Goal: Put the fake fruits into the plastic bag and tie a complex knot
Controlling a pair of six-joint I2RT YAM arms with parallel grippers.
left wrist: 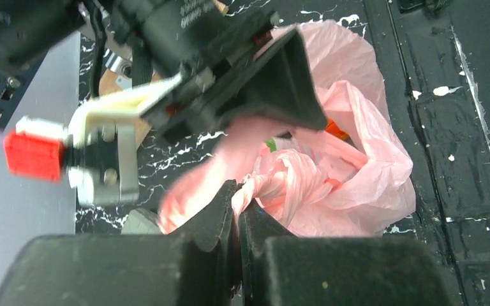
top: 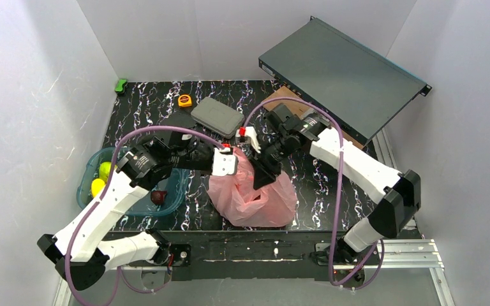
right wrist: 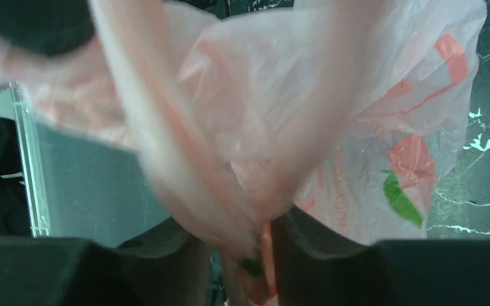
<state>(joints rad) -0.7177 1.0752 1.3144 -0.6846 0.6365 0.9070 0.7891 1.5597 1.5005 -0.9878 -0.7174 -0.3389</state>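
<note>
Tying under way: left gripper (left wrist: 237,205) clenched on twisted handle (left wrist: 286,180) of crinkly pink plastic bag (top: 255,197), right gripper (right wrist: 245,237) opening around its film. Yellow-green plastic fruits (top: 104,172) and maroon plastic fruit (top: 159,196) left in teal tub (top: 83,186).

Thin, crinkly translucent plastic bag (top: 255,194); glossy marbled table (top: 147,102); matt metal box (top: 341,76).

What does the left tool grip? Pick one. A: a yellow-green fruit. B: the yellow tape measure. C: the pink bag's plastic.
C: the left wrist view shows the left tool shut on a twisted strand of the plastic bag.
</note>
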